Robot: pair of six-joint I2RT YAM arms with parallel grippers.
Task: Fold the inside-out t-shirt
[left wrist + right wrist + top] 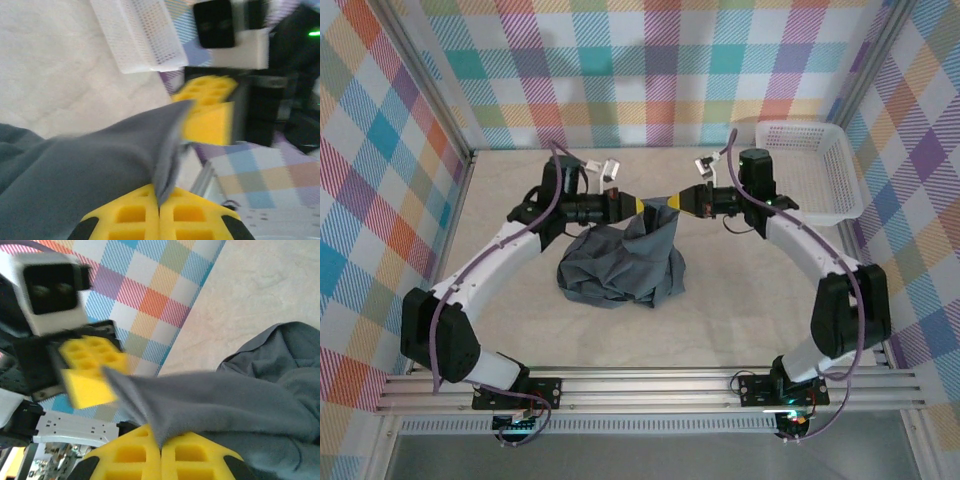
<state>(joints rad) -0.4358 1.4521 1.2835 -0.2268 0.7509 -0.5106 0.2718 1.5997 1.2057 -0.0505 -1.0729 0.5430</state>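
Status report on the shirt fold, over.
Left gripper shut on t-shirt. Right gripper shut on same raised edge. Rest bunched below. Basket far right, clear of both arms.

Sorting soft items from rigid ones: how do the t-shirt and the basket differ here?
The t-shirt is dark blue-grey soft cloth, crumpled; the basket is white rigid mesh. The t-shirt sits mid-table, pinched up by the left tool and right tool; the basket stands untouched in the far right corner. Both rest on the table.
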